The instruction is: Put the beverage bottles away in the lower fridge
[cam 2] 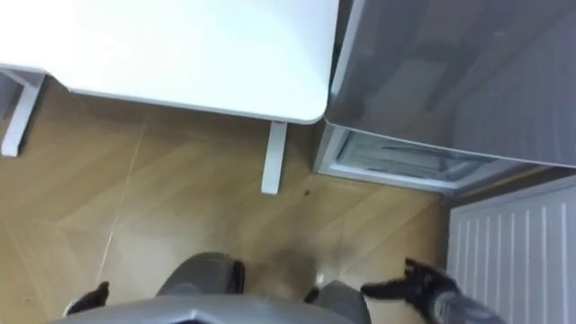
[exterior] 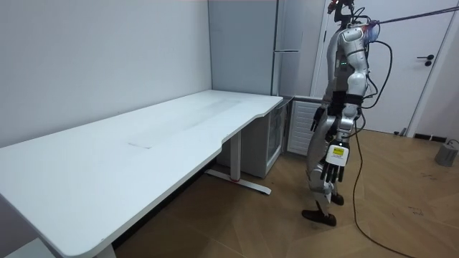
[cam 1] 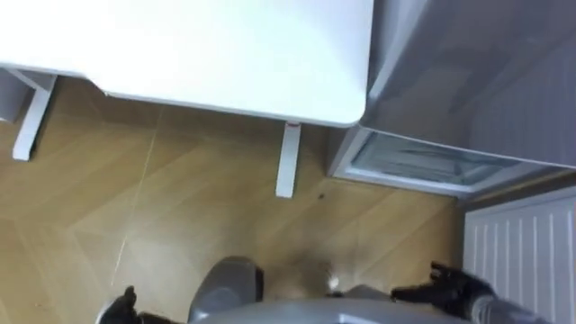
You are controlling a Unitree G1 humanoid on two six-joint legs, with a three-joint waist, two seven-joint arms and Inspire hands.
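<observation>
The low glass-fronted fridge (cam 1: 423,166) (exterior: 272,140) is the lower part of the tall grey fridge, beside the white table's end. I stand on the wooden floor just before it, by the table's corner. My right hand (cam 1: 450,288) (cam 2: 416,284) hangs low at my side with straight fingers and holds nothing. My left hand (cam 1: 119,306) (exterior: 333,166) hangs by my thigh, fingers straight down, also holding nothing.
The white table (cam 1: 198,45) (exterior: 143,158) runs off to my left, with a leg (cam 1: 288,162) close to the low fridge. A white slatted panel (cam 1: 522,243) stands to my right. Open wooden floor (cam 1: 180,207) lies in front of me.
</observation>
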